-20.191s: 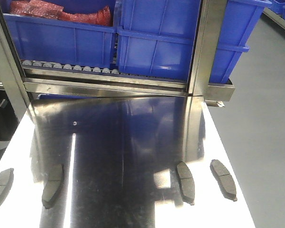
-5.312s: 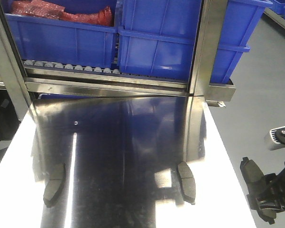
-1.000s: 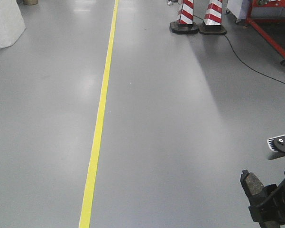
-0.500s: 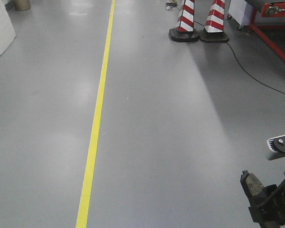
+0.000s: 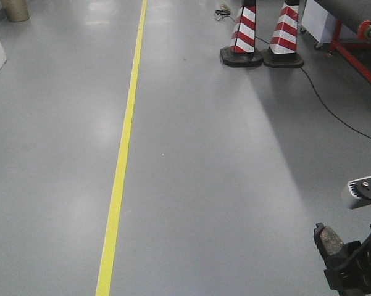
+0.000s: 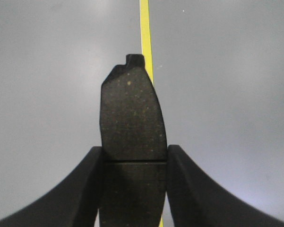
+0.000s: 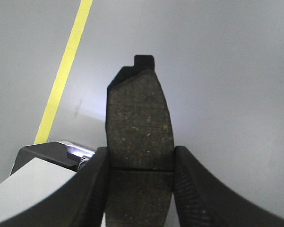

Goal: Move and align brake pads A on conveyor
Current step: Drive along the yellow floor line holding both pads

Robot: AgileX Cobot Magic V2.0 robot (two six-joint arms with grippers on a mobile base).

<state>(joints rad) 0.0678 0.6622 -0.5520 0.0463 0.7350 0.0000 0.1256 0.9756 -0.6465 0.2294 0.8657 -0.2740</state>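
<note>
Above grey floor [image 5: 234, 154], yellow line [image 5: 120, 160], cones [image 5: 244, 37] beyond, left gripper [image 6: 133, 156] and right gripper [image 7: 140, 158] clamping brake pads [image 6: 130, 113]

The glossy grey floor [image 5: 222, 185] spreads out ahead of the right end effector [image 5: 349, 271]. A yellow line [image 5: 120, 166] lies on it well to that end effector's left and runs straight away forward. Far ahead and a little left, a red-and-white striped cone [image 5: 244, 31] and a second cone [image 5: 285, 34] stand side by side on black bases. A black cable [image 5: 333, 111] trails over the floor from the second cone's base off to the right. A red frame [image 5: 358, 58] stands far ahead on the right. In the left wrist view, the yellow line passes directly beneath the left end effector [image 6: 133, 158].
</note>
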